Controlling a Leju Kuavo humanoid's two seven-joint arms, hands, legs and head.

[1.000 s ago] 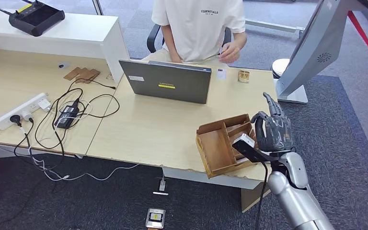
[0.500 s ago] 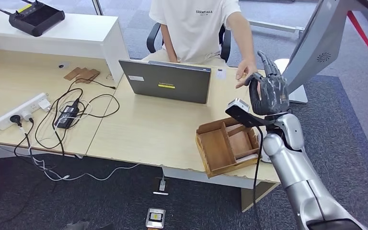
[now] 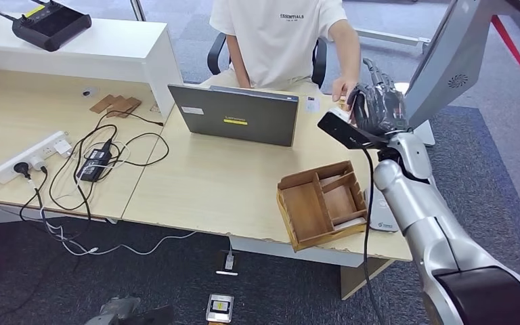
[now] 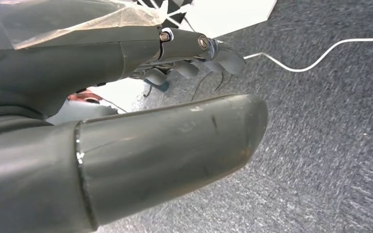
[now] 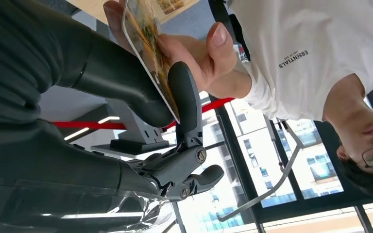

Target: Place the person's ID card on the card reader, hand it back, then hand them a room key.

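The card (image 5: pixel 148 46), a thin one with an orange-yellow printed face, is pinched edge-on between the right hand's (image 3: pixel 377 108) thick thumb and one dark finger (image 5: pixel 187 104); which card it is cannot be read. In the right wrist view the finger lies flat along one face near the card's edge and the thumb backs the other face, while the remaining fingers curl loosely away from it. The person's hand (image 5: pixel 194 48) touches the same card: its fingers press the printed face just beside the robot's finger, and a fingertip shows at the far edge.

In the head view the right hand is raised over the far side of the desk (image 3: pixel 230 183), at about 1 o'clock from the wooden tray (image 3: pixel 321 203), meeting the person's hand by the laptop's (image 3: pixel 240 115) 3 o'clock side. A white card reader (image 3: pixel 381 220) sits just beside the tray at its 3 o'clock.

The left hand (image 4: pixel 126 121) hangs over grey carpet, fingers slightly bent and apart, holding nothing.
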